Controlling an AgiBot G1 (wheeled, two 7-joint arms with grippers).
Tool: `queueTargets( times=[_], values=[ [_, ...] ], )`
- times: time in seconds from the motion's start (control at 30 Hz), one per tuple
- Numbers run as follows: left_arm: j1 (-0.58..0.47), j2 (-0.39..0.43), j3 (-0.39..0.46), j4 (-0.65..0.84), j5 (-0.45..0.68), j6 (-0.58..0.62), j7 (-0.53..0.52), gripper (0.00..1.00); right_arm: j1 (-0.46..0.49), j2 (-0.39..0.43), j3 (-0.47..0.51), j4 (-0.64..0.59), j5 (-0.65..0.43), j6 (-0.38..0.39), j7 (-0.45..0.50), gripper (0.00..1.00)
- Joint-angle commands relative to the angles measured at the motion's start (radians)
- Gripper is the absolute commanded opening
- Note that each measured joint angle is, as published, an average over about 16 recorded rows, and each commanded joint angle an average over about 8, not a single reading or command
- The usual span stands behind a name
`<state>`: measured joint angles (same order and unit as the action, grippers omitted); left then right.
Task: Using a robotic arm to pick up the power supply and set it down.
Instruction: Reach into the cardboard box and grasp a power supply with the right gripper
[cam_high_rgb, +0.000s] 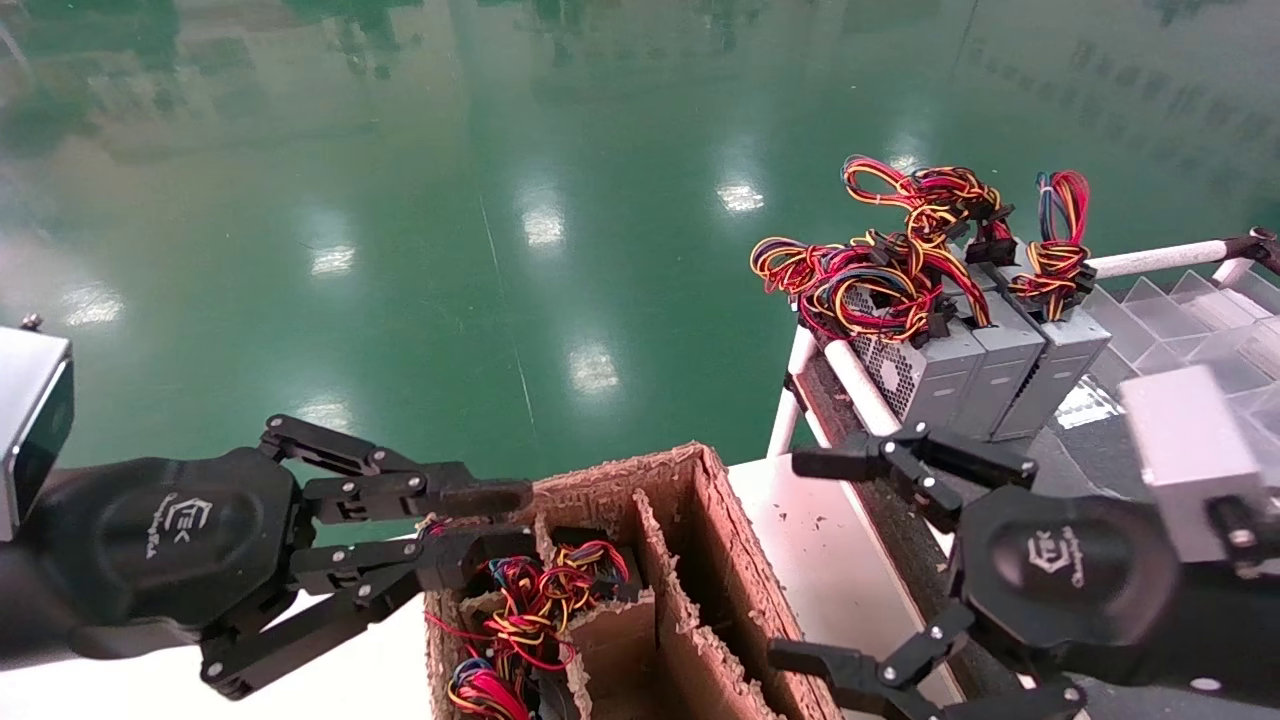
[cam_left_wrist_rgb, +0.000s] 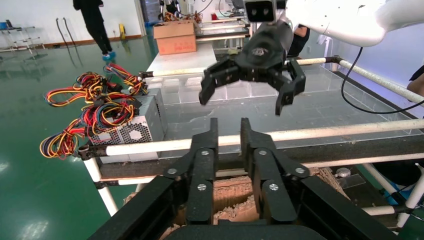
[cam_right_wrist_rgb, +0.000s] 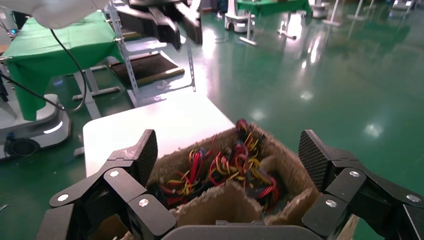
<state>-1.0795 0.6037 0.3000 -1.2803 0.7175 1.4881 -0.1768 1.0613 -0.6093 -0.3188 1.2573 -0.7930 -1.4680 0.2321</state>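
Three grey power supplies (cam_high_rgb: 960, 370) stand side by side on the rack at the right, their red, yellow and black wire bundles (cam_high_rgb: 890, 270) looped on top; the outermost one's honeycomb vent (cam_left_wrist_rgb: 132, 132) shows in the left wrist view. More wire bundles (cam_high_rgb: 530, 610) lie in the cardboard box's left compartments. My left gripper (cam_high_rgb: 515, 525) hovers at the box's left rim above those wires, its fingers (cam_left_wrist_rgb: 207, 145) parallel with a narrow bare gap. My right gripper (cam_high_rgb: 790, 560) hangs wide open beside the box's right wall, facing the wires (cam_right_wrist_rgb: 225, 165), holding nothing.
The ragged cardboard box (cam_high_rgb: 720, 530) has empty compartments on its right side and sits on a white table (cam_high_rgb: 830, 560). The rack's white tube rail (cam_high_rgb: 860, 385) runs in front of the power supplies. Clear plastic dividers (cam_high_rgb: 1180, 320) fill the rack behind them. Green floor lies beyond.
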Motion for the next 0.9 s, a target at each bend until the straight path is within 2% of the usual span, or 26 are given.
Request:
queueTargets(
  times=[0.03,0.57,0.9],
  values=[
    [0.0,0.0,0.0,0.0,0.0,0.0,0.0,1.0,-0.002,-0.001,-0.008,0.0,-0.011,0.003,0.008,1.0],
    [0.0,0.0,0.001,0.0,-0.001,0.0,0.0,1.0,-0.022,-0.077,-0.092,0.012,-0.109,0.032,0.052,1.0],
    [0.0,-0.001,0.001,0.0,-0.001,-0.001,0.001,1.0,-0.014,-0.206,-0.185,0.028,-0.234,0.097,0.09,1.0]
  ],
)
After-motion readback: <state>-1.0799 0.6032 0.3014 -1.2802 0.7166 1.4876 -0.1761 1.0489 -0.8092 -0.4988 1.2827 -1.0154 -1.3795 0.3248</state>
